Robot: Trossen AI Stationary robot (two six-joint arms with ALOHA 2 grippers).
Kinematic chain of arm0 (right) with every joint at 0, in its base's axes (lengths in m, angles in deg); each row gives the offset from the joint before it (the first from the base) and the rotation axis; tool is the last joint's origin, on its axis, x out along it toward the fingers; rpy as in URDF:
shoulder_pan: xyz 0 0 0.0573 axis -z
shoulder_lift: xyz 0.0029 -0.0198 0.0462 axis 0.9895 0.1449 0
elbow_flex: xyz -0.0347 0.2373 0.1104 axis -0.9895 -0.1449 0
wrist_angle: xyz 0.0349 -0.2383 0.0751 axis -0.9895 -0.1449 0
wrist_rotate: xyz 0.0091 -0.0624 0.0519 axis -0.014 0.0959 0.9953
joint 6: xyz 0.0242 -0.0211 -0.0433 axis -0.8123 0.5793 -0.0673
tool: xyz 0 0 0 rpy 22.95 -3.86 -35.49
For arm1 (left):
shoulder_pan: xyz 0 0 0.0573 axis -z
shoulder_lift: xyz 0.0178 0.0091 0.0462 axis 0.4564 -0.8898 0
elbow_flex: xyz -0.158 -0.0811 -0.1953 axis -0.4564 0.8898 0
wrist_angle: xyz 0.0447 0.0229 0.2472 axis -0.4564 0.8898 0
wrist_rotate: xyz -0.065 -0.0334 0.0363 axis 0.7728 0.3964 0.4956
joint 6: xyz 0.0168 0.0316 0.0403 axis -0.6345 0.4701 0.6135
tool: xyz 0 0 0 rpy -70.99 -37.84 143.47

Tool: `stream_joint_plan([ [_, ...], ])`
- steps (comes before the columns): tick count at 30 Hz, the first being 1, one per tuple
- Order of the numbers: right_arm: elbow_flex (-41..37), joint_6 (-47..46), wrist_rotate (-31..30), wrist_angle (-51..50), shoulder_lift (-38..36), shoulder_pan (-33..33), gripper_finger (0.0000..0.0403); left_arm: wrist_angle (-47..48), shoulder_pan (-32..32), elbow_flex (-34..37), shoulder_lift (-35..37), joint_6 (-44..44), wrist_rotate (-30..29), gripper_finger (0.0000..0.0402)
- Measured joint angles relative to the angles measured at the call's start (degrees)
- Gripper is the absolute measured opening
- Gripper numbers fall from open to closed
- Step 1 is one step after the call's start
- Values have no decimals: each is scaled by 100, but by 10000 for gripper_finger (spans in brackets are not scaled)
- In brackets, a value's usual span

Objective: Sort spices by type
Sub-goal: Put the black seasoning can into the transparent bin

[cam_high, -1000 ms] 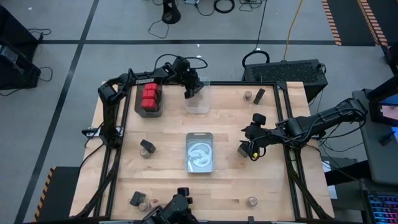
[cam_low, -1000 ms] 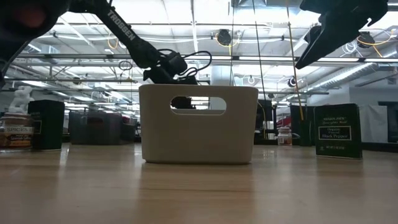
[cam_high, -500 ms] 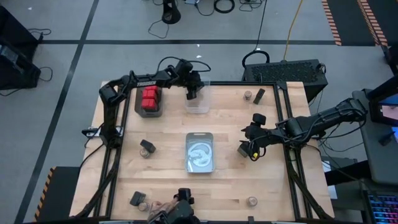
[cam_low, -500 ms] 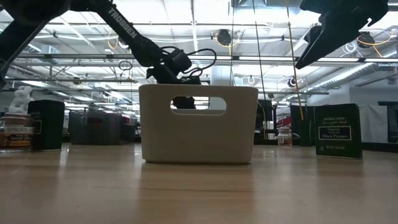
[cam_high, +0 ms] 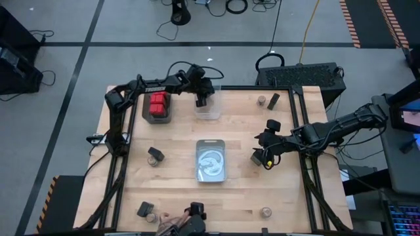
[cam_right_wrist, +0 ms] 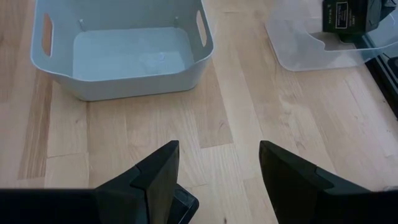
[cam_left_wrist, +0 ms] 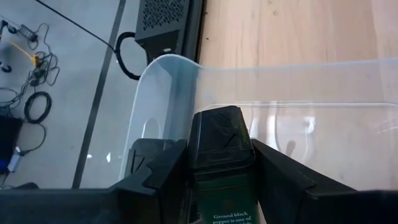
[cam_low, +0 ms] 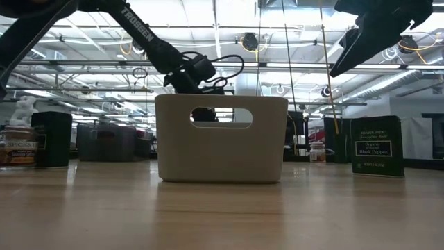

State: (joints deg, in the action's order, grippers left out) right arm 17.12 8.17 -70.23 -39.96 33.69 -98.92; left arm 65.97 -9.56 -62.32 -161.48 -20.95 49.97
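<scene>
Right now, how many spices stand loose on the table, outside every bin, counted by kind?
Black boxes: 4
Round jars: 4
Red boxes: 0, all sit in the dark bin
Total: 8
Not counted: the black box gripped by the left hand at the clear bin.

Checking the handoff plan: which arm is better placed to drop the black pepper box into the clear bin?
Left. The left gripper holds the black pepper box over the clear bin; the right gripper is empty.
</scene>
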Motion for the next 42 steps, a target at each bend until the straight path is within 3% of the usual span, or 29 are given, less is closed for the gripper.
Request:
stream_joint_plan([
  [15, 0, 9, 0, -2, 0, 2, 205, 141, 9, 2, 131, -405, 56, 170],
  [22, 0, 5, 0, -3, 0, 2, 205, -4, 81, 2, 186, -342, -501, 170],
  [42, 0, 5, 2, -4, 0, 2, 205, -40, 87, 2, 186, -56, -483, 170],
])
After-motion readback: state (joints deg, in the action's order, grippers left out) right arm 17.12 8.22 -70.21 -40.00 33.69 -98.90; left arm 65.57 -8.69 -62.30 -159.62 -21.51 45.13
